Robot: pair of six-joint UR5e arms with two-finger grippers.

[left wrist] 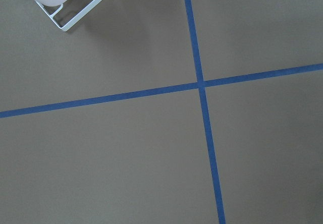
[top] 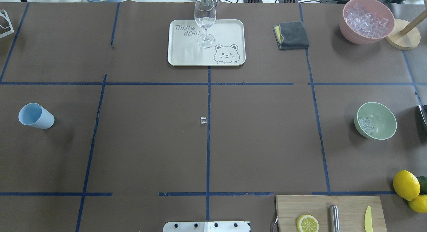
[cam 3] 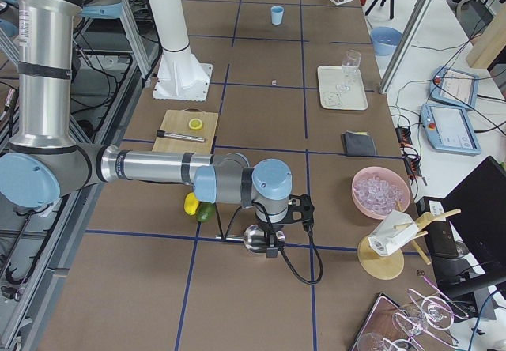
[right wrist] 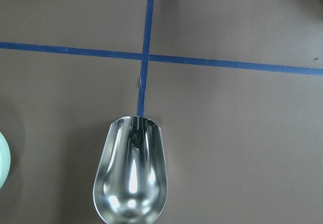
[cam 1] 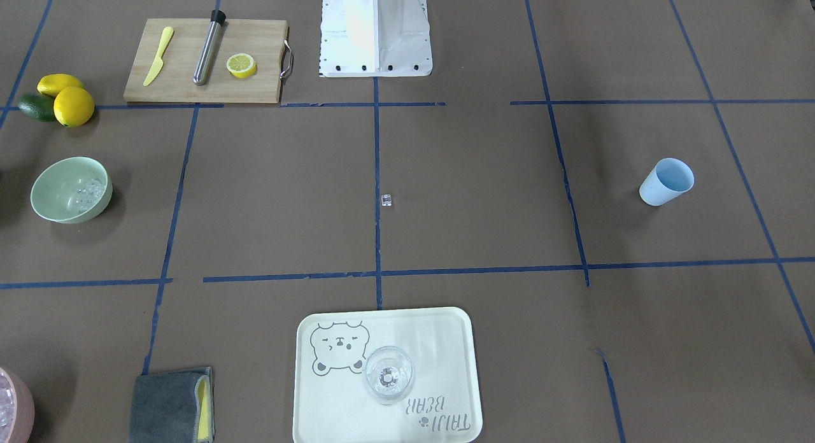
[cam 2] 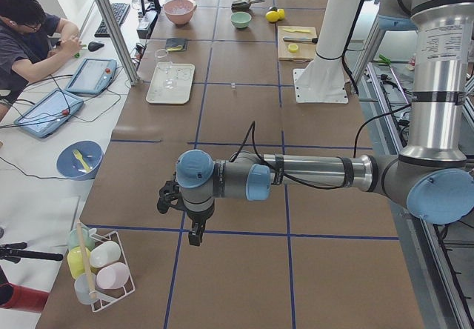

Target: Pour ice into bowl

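The bowl (top: 383, 123) sits on the robot's right side of the desk (top: 260, 142), with ice (top: 367, 125) in it. One cube (top: 203, 120) lies alone mid-desk. An empty scoop (right wrist: 130, 178) is at the right tool (cam 3: 273, 248). Whether that tool or the left tool (cam 2: 195, 238) is open or closed, I cannot tell.

Brown paper-covered surface (top: 150, 142), blue tape grid. Mint bowl (top: 383, 120) robot's right, light blue cup (top: 36, 116) far left, lone ice cube (top: 203, 120) centre, touching tape line. Far edge: tray (top: 227, 32), folded grey cloth (top: 293, 35), pink bowl (top: 357, 37). Near edge: cutting board (top: 350, 205), lemons (top: 406, 185) just beside.
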